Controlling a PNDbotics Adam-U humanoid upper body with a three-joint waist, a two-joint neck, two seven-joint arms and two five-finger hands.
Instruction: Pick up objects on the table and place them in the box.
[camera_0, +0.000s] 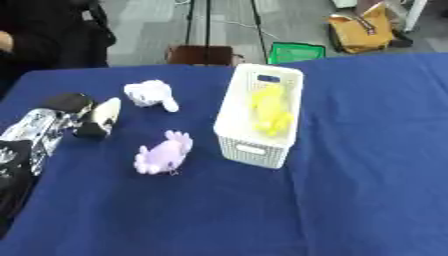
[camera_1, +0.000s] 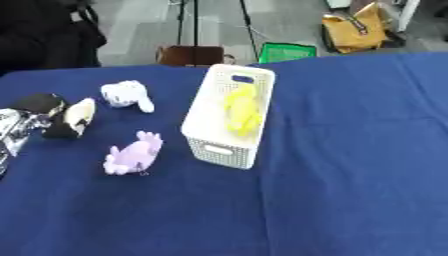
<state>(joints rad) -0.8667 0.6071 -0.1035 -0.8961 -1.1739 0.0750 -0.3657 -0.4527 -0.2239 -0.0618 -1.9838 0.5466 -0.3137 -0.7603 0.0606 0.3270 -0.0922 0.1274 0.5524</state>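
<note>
meanwhile the left robot hand (camera_0: 74, 107) is curled around a black-and-white toy (camera_0: 101, 118) beside the purple plush (camera_0: 164, 153).

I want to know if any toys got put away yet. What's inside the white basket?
A yellow toy lies inside the white basket. It fills part of what shows. The near wall hides the bottom at that end, so anything small lying there could not be seen.

Blue table (camera_0: 367, 150), white box (camera_0: 258, 117), 3 toys (camera_0: 164, 153)
</note>
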